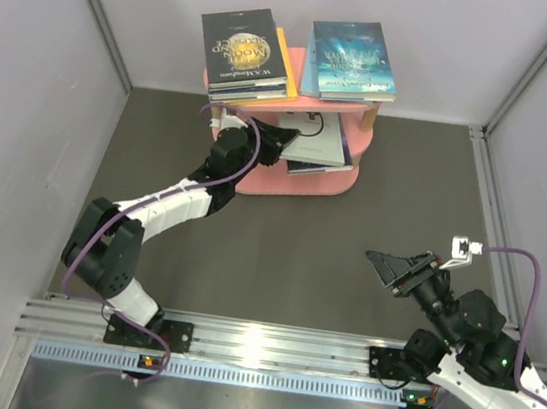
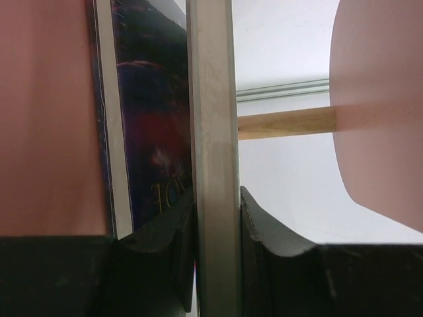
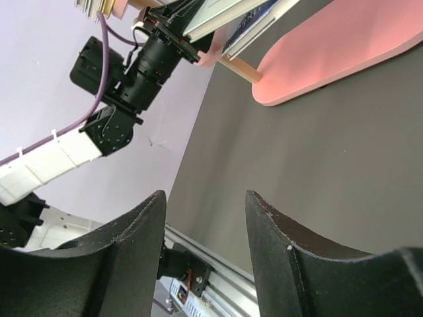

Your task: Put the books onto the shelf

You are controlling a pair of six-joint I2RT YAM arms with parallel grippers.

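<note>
- Top external: the pink shelf [image 1: 307,182] stands at the far side of the dark worktop [image 1: 345,274]. Two stacks of books lie flat on its top tier.
- The left stack is topped by a black book [image 1: 245,50] with a gold moon. Its gold lettering is upside down to the camera; one word looks like "MOON", and the rest is too small to read. A yellow book [image 1: 290,65] pokes out beneath it.
- The right stack is topped by a teal book [image 1: 351,58] whose title is not legible.
- The left gripper [image 1: 282,143] reaches into the middle tier and meets a pale book [image 1: 324,141] lying there.
- The right gripper [image 1: 388,266] hovers over bare worktop, well apart from the shelf.
- Left wrist: only this view shows the grip. Both black fingers [image 2: 165,264] are pressed against the thin edge of the pale book [image 2: 211,132], so the gripper is nearly closed on it.
- Just beside it lies a purple galaxy book [image 2: 152,132]. Its gold letters near the finger are partly hidden and cannot be read.
- Pink shelf boards [image 2: 46,119] frame both sides, and a wooden post [image 2: 284,123] crosses between them.
- Right wrist: the right gripper [image 3: 205,198] has its fingers [image 3: 132,264] about half apart, with nothing between them.
- Beyond are the worktop [image 3: 297,165], the shelf's bottom board [image 3: 337,59], the left arm [image 3: 132,72] reaching into the shelf, and a metal rail [image 3: 211,284] at the near edge.
</note>
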